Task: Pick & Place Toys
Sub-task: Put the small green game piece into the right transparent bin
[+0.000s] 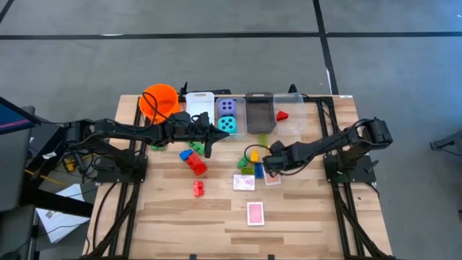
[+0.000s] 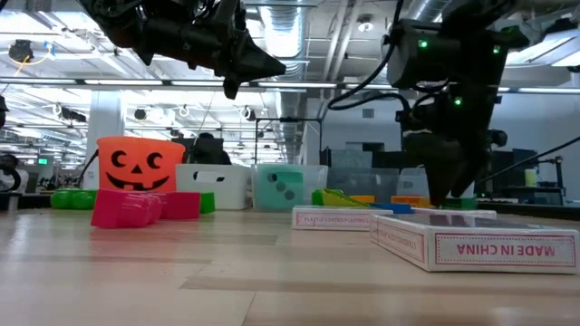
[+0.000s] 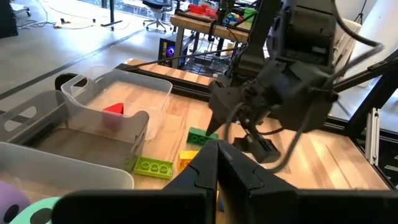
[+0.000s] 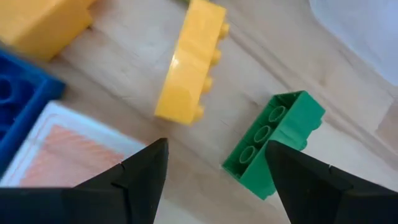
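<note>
Hovering spread over the green brick [image 4: 274,142] beside the yellow brick [image 4: 188,65], the right pincer [image 4: 214,168] is facing the bench [image 1: 303,209]; the left pincer [image 3: 217,165] is pressed together.

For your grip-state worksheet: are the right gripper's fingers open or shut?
Open: the right gripper shows a clear gap between its fingers, holding nothing.

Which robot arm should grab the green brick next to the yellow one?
The right one, probably. The right gripper is open and hangs just above the green brick beside the yellow brick. The left gripper is shut and off by the red bricks.
</note>
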You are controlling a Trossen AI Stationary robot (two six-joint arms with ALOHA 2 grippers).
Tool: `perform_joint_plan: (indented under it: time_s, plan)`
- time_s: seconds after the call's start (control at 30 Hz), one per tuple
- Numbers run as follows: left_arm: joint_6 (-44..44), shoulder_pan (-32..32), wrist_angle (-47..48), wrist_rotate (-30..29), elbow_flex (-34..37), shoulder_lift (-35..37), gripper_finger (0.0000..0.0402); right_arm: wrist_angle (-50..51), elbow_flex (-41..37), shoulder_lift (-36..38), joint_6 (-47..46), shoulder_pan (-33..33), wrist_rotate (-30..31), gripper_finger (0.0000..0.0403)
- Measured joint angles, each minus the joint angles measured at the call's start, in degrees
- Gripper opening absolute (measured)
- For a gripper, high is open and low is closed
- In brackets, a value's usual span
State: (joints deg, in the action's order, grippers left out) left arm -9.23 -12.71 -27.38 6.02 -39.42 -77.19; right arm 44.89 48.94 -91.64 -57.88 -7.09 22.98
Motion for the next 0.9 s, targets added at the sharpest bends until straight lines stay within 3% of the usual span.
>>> perform_joint_plan:
  time_s: [0.4,0.73,0.9]
  plan:
    - [0.1,0.0,0.0,0.0,0.0,0.0,0.0,3.6,6.0,0.1,-9.5,-7.1,14.3,0.0265]
    - [1.7,0.0,0.0,0.0,0.0,0.0,0.0,23.4,5.8,-0.2,-48.7,-18.9,28.8,0.0265]
    - [1.8,0.0,1.4,0.0,0.0,0.0,0.0,24.5,2.4,-2.9,-62.5,-22.7,27.0,0.0265]
